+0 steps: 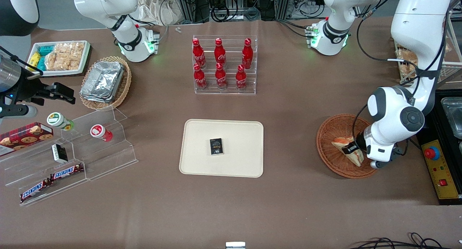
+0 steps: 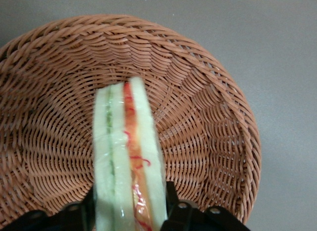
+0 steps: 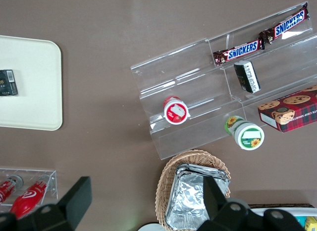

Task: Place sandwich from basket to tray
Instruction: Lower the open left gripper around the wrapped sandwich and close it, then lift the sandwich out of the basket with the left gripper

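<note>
Brown surface (image 1: 288, 191) carries the tray (image 1: 238, 166), well apart from the basket (image 1: 326, 140). Inside the basket, the tool (image 2: 130, 211) clenches the sandwich (image 2: 128, 161); lift straight up, keeping squeeze gentle.

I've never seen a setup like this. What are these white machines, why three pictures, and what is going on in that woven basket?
They are two robot arms at a brown table. One picture looks down from the front; the others come from cameras on each arm's wrist. The working arm's end effector is down in the round reddish-brown wicker basket, its fingers closed on the wrapped triangular sandwich, which is not yet lifted out. The cream rectangular plastic tray mid-table holds a small dark box. Red bottles stand above it.
</note>
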